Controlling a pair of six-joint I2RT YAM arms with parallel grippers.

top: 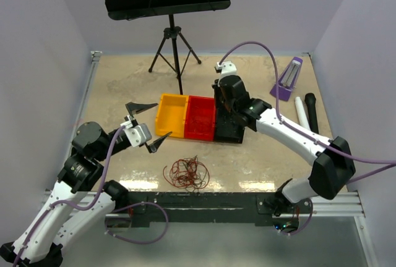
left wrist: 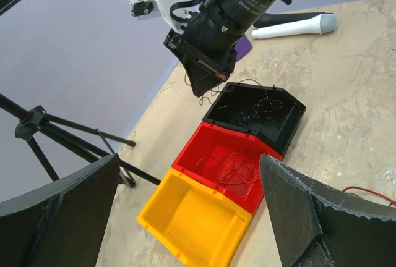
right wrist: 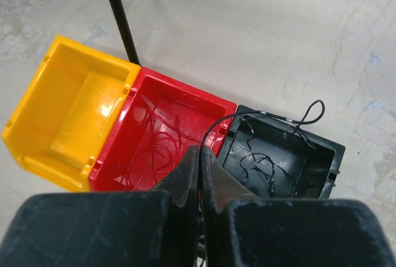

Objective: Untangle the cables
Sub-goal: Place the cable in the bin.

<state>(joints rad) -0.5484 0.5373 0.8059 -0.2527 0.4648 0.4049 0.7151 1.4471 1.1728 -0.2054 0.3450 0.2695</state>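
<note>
Thin, loopy cables point(top: 185, 174) (red, black)

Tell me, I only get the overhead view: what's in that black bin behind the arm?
Observer: Thin black wires lie loose in the black bin.
Operator: And the red bin?
Observer: It holds thin red wires.
Operator: Is anything being held?
Observer: The right gripper is shut, seemingly on one black wire that arcs from its tips into the black bin.
</note>
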